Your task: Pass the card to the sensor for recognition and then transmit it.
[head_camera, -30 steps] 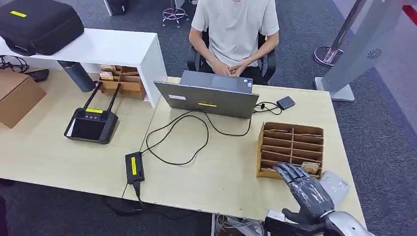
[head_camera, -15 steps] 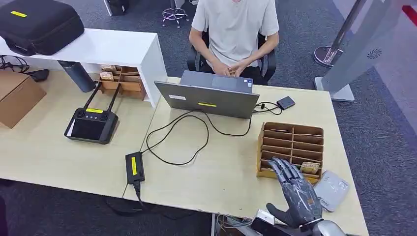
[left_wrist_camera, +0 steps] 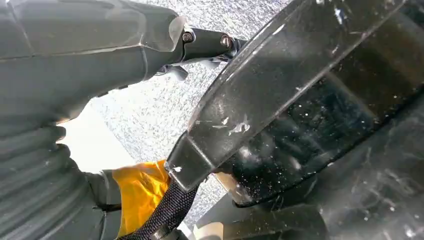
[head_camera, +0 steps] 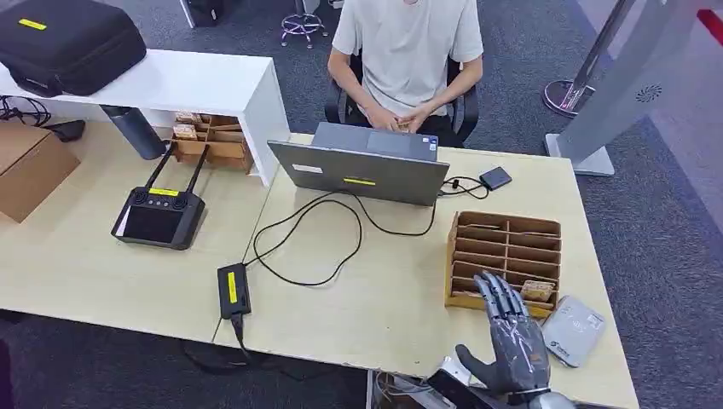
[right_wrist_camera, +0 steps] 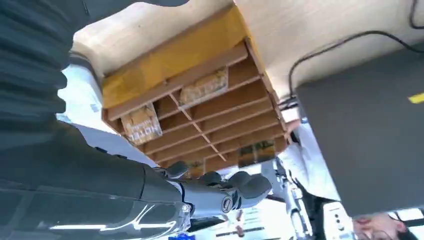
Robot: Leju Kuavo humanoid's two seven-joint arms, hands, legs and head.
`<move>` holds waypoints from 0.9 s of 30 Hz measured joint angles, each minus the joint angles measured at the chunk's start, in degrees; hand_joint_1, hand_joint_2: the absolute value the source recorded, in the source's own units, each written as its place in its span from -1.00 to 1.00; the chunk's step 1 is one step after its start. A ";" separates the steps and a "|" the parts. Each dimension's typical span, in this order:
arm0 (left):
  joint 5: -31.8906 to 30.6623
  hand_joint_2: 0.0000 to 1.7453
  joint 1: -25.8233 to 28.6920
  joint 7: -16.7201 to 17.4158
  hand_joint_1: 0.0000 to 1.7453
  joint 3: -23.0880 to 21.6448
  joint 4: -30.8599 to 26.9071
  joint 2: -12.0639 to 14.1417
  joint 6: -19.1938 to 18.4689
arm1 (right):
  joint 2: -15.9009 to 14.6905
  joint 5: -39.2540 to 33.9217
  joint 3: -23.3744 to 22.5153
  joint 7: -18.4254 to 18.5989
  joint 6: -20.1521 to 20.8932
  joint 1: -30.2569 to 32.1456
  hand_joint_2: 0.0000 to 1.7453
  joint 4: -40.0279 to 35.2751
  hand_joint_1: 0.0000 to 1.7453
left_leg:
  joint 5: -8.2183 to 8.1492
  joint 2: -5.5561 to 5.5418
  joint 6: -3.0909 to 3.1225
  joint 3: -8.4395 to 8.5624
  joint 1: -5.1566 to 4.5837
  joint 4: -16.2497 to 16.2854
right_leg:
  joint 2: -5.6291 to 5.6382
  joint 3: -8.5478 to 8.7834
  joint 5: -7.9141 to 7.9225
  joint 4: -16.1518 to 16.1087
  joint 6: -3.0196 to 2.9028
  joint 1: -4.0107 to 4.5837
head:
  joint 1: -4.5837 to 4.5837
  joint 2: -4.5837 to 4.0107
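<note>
Head view: one right hand [head_camera: 514,341], fingers spread, empty, before one card rack [head_camera: 506,253].

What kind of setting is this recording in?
Probably an office or reception desk: a person sits behind a laptop on a light wood desk, with a wooden card organizer and grey card sensor nearby.

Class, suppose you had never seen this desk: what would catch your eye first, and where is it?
The robot's grey right hand, fingers spread and holding nothing, hovers at the near edge of a slotted wooden card rack. A flat grey sensor pad lies just right of it, and a person in a white shirt sits behind a grey laptop.
</note>
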 joint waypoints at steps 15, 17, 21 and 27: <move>-0.46 1.00 -0.33 -0.02 -1.00 -0.92 0.00 0.15 -0.13 | 2.82 0.61 -1.40 -0.28 -2.16 -1.42 1.00 7.89 -1.00 | 0.00 0.00 0.00 0.00 0.00 0.00 | 0.01 0.00 0.00 0.00 0.00 0.00 | 0.00 0.00; -0.50 1.00 -0.37 0.00 -1.00 -1.01 0.00 0.15 -0.15 | 3.10 0.68 -1.77 -0.28 -2.14 -1.77 1.00 8.35 -1.00 | 0.00 0.00 0.00 0.00 0.00 0.00 | 0.00 0.00 0.00 0.00 0.00 0.00 | 0.00 0.00; -0.52 1.00 -0.42 0.00 -1.00 -1.16 0.00 0.17 -0.22 | 3.72 1.03 -2.51 -0.92 -2.49 -2.36 1.00 9.20 -1.00 | 0.01 0.00 -0.01 0.00 0.00 0.00 | 0.00 0.00 0.00 0.00 0.00 0.00 | 0.00 0.00; -0.68 1.00 -0.51 0.00 -1.00 -1.31 0.00 0.17 -0.28 | 4.54 1.36 -3.02 -1.33 -2.62 -3.22 1.00 9.55 -1.00 | 0.01 0.00 -0.01 0.01 0.00 0.00 | 0.01 0.00 0.00 0.01 0.00 0.00 | 0.00 0.00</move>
